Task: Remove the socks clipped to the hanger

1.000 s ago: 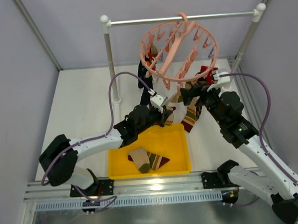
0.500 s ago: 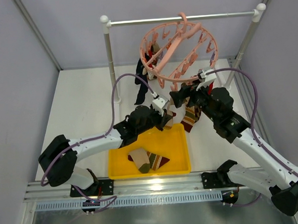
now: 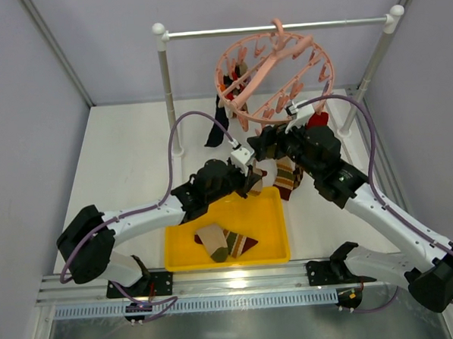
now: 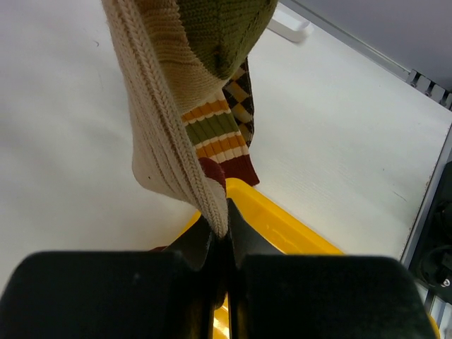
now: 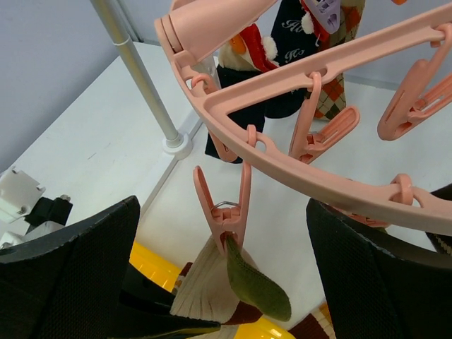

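Below the hanger (image 3: 272, 57), raised left fingers (image 4: 196, 248) pinch sock (image 4: 169, 141).

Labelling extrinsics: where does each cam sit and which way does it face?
Top external: above, behind bases, looking down; left arm, right arm, hanger, yellow tray.
Left wrist: along shut left gripper pinching cream sock, tray below.
Right wrist: forward between open right gripper fingers at hanger clip.
Shared: wrist views both show that sock.

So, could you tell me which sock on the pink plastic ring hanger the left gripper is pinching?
The cream ribbed knit sock with the olive-green toe, gripped in the left gripper; the dark navy sock and argyle sock hang free.
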Robot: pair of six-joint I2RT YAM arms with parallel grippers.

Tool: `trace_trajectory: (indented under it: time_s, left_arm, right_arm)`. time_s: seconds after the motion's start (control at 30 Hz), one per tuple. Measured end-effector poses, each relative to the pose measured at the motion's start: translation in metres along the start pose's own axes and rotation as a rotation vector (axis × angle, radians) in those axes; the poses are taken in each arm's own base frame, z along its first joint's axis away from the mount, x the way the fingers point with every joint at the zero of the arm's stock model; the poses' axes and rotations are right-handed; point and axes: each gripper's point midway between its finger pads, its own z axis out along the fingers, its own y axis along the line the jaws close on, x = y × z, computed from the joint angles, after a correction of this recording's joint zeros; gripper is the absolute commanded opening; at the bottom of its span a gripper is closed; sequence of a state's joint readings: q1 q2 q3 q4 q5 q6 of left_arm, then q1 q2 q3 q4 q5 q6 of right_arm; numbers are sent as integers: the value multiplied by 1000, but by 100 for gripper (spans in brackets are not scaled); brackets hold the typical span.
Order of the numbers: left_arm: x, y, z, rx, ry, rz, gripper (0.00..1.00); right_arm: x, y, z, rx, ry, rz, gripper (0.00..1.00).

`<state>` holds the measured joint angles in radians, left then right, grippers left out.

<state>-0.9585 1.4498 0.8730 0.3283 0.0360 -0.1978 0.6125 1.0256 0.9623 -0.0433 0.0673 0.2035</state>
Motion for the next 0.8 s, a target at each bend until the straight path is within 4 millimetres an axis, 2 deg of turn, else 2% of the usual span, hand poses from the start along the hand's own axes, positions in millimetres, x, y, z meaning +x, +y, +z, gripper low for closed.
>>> trace_trajectory:
  time_s: [0.23,0.27,0.33,0.43,0.47,0.5,0.8]
  left_arm:
    - [0,0,0,1,3,-2,0]
    - [1,1,-1,-1,3,-3,0]
    - [0,2,-1,-5,3,-5,0]
    - [0,3,-1,-9,3,-4,0]
    - [0,2,-1,-7,3,-3,0]
    - [1,1,-1,-2,4,-2,0]
    - [2,-2,-1,6,7,1,0]
  right_arm:
    - [4,-1,13,17,16,-15,97]
    - [4,0,15,18,17,-18,90]
    - [4,2,17,17,19,-28,83]
    - [0,6,19,14,14,-46,47]
    - [-1,6,20,16,11,-53,13]
    - [-2,6,21,22,9,-60,5]
    - [-4,0,23,70,-3,-59,4]
